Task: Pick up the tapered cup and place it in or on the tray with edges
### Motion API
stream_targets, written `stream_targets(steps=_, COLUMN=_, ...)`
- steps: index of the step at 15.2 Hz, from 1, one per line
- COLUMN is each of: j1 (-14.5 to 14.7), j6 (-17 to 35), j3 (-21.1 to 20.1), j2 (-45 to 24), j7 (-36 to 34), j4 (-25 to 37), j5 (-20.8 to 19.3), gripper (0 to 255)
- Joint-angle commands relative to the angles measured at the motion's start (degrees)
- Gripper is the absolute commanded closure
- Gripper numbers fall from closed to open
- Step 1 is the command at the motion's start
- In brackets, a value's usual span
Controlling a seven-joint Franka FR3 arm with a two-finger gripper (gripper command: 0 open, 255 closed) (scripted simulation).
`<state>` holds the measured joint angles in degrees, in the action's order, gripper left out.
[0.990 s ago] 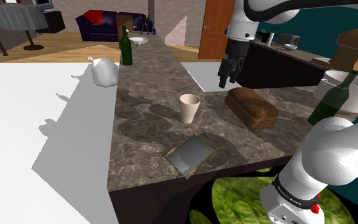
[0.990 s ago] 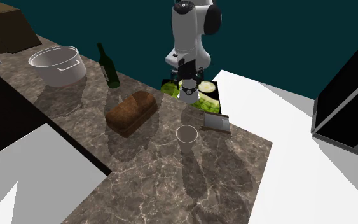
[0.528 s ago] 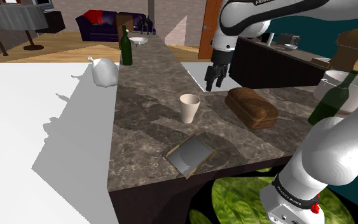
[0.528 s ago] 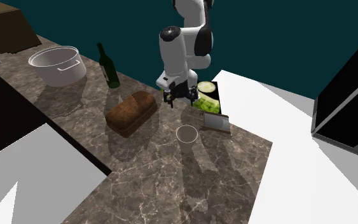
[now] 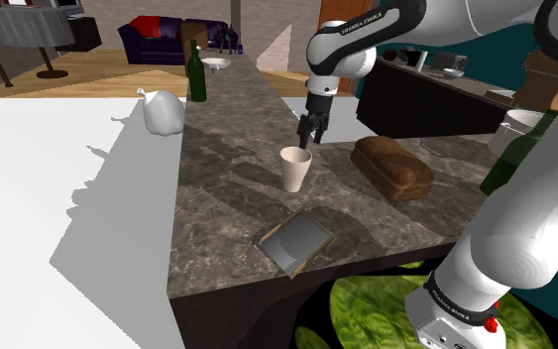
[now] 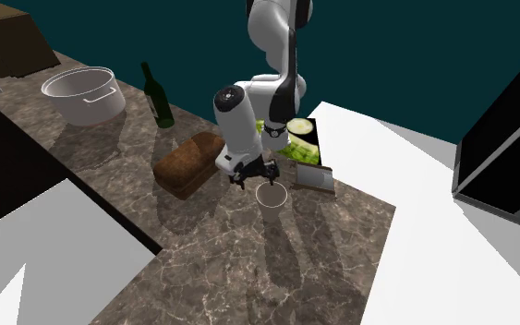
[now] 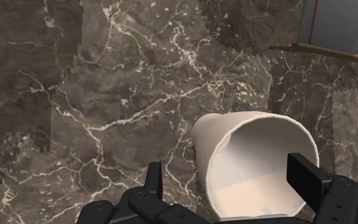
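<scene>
A cream tapered cup (image 5: 295,169) (image 6: 272,195) stands upright on the dark marble counter. My black gripper (image 5: 308,134) (image 6: 251,175) hangs just above and slightly behind its rim, open and holding nothing. Looking along the gripper (image 7: 229,173), the cup's mouth (image 7: 254,165) lies between the spread fingers, nearer one finger, and neither touches it. The tray with edges (image 5: 296,243) (image 6: 315,175) is a small grey square with a thin brown rim. It lies near the counter's front edge, a short way from the cup, and its corner (image 7: 327,49) shows beyond the cup.
A brown bread loaf (image 5: 392,167) (image 6: 191,162) lies beside the cup. A green bottle (image 5: 198,74) stands farther along the counter, and a white bag-like lump (image 5: 163,111) is on the white surface beside the counter. Another green bottle (image 6: 159,97) and a grey pot (image 6: 84,92) stand beyond the loaf.
The arm has swung down and toward the shoulder view's left, bringing the gripper from higher up to just over the cup. The fingers stayed open. Cup and tray have not moved.
</scene>
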<state>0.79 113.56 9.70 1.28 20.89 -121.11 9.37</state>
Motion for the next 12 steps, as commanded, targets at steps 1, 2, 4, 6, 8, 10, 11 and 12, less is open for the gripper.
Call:
stream_targets(steps=1, j1=-0.22, j6=0.89, j3=0.31, j2=-4.65, j7=1.91, j4=3.13, j5=1.49, gripper=0)
stream_targets(steps=2, j1=-0.21, j6=1.63, j3=0.21, j2=-4.86, j7=1.98, j4=2.60, j5=1.60, gripper=0)
stream_targets(steps=4, j1=-0.11, j6=3.11, j3=0.08, j2=-5.32, j7=2.13, j4=1.57, j5=1.85, gripper=0)
stream_targets(steps=6, j1=-0.01, j6=4.59, j3=-0.04, j2=-5.83, j7=2.30, j4=0.59, j5=2.12, gripper=0)
stream_targets(steps=8, j1=0.09, j6=6.06, j3=-0.16, j2=-6.38, j7=2.47, j4=-0.34, j5=2.41, gripper=0)
stream_targets(steps=10, j1=0.12, j6=6.49, j3=-0.20, j2=-6.55, j7=2.53, j4=-0.60, j5=2.49, gripper=0)
stream_targets(steps=11, j1=0.12, j6=6.49, j3=-0.20, j2=-6.55, j7=2.53, j4=-0.60, j5=2.50, gripper=0)
stream_targets(steps=12, j1=0.12, j6=6.49, j3=-0.20, j2=-6.55, j7=2.53, j4=-0.60, j5=2.50, gripper=0)
